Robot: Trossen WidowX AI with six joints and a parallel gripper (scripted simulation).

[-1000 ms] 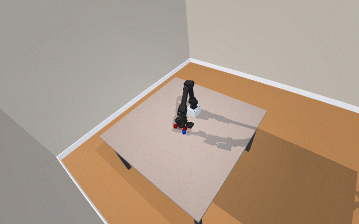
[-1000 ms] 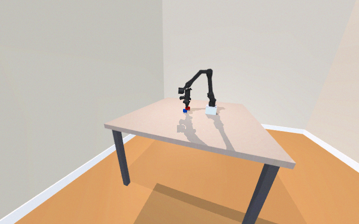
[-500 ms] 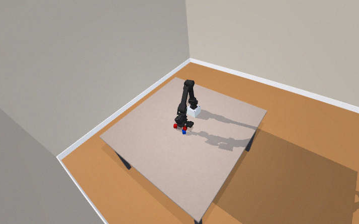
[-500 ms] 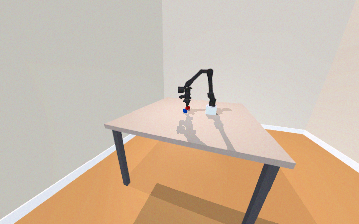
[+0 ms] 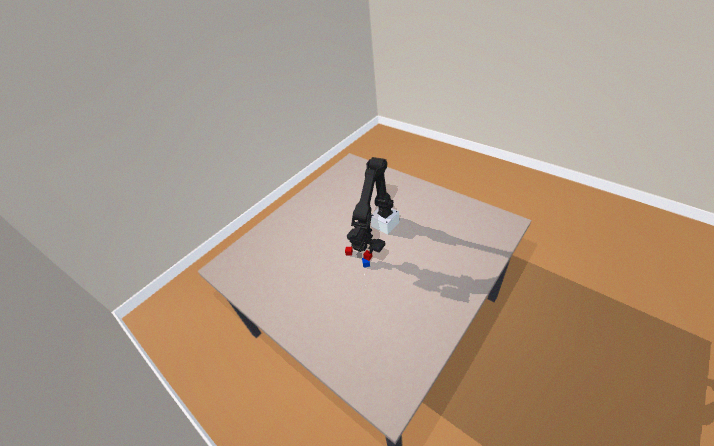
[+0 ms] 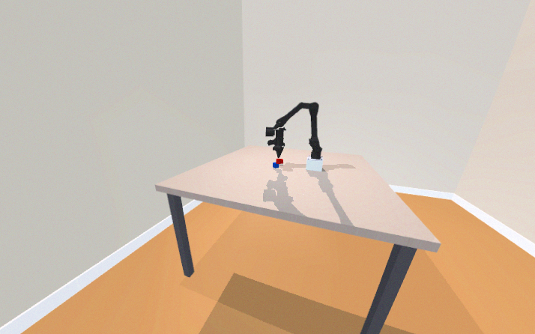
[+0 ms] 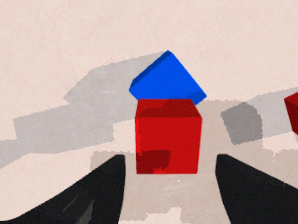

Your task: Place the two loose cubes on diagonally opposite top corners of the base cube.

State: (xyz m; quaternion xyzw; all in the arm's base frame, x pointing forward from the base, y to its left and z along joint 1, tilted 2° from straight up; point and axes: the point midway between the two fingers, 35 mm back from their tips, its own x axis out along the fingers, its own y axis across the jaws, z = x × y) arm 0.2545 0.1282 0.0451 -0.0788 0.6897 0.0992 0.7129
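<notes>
The blue base cube (image 5: 366, 263) (image 6: 275, 165) (image 7: 167, 80) stands on the table, turned diagonally in the wrist view. One red cube (image 5: 367, 255) (image 6: 279, 161) (image 7: 167, 145) overlaps its near corner from above and looks level; the contact between them is hidden. My gripper (image 6: 278, 156) (image 7: 170, 163) is open just above this red cube, with a visible gap between each finger and the cube's sides. The other red cube (image 5: 348, 250) (image 7: 293, 114) lies apart on the table, cut off at the wrist view's right edge; I cannot make it out in the exterior view.
The arm's white base block (image 5: 386, 222) (image 6: 314, 164) stands on the table (image 5: 315, 310) (image 6: 219, 182) behind the cubes. Shadows of the arm fall across the table around the cubes.
</notes>
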